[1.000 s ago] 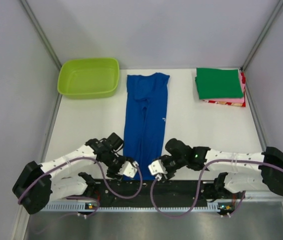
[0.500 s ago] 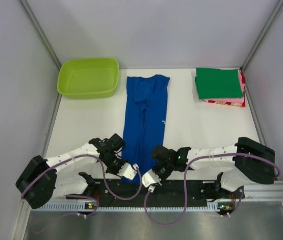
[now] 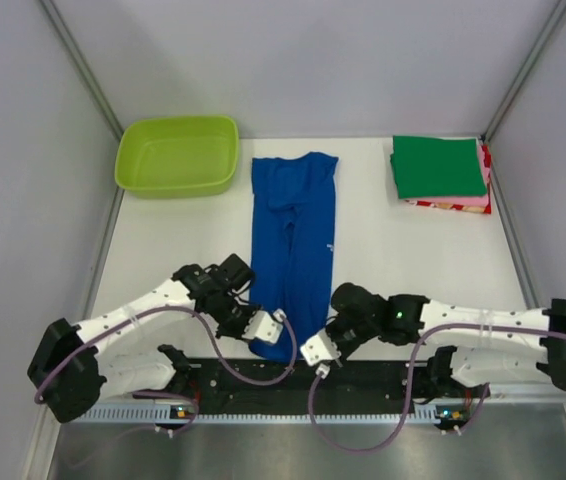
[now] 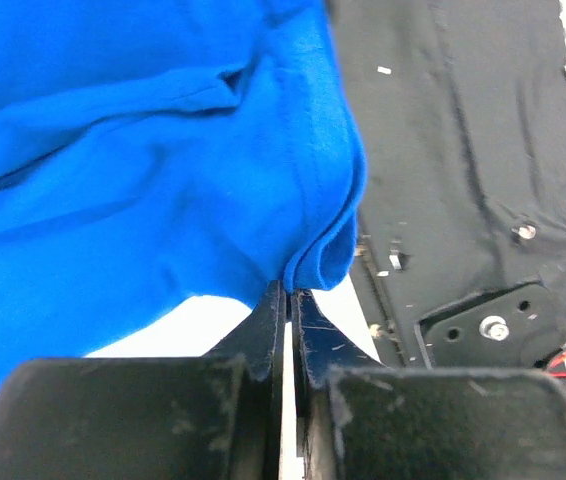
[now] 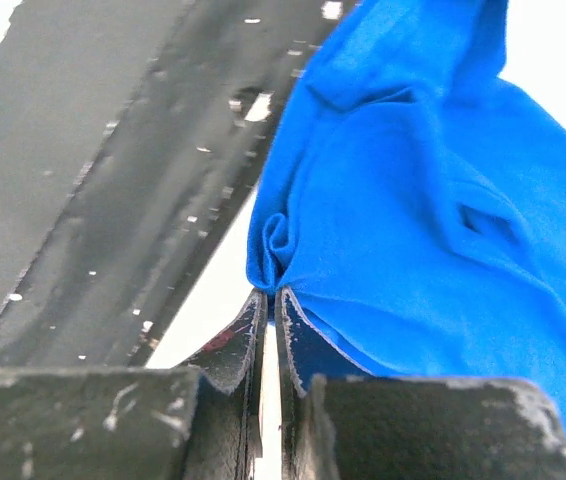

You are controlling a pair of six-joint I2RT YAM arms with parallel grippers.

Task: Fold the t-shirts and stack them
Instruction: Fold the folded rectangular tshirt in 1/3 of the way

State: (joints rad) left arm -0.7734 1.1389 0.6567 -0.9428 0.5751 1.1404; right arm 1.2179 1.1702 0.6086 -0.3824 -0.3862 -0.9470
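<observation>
Royal-blue cloth t-shirt [image 3: 293, 235] lies lengthwise on the white table [image 3: 413, 260], its near hem pinched by the left pincer [image 4: 286, 292] and the right pincer [image 5: 268, 296].

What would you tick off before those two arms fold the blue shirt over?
1. Grip of the left pincer on the near edge of the blue shirt: ok, jaws closed on the hem.
2. Grip of the right pincer on the same edge: ok, cloth bunched between its jaws.
3. Shirt lying as a straight strip: ok.
4. Space kept by the lime tub and the folded stack, both apart from the shirt: ok.
5. Every cloth layer caught in each grip: cannot tell.
</observation>
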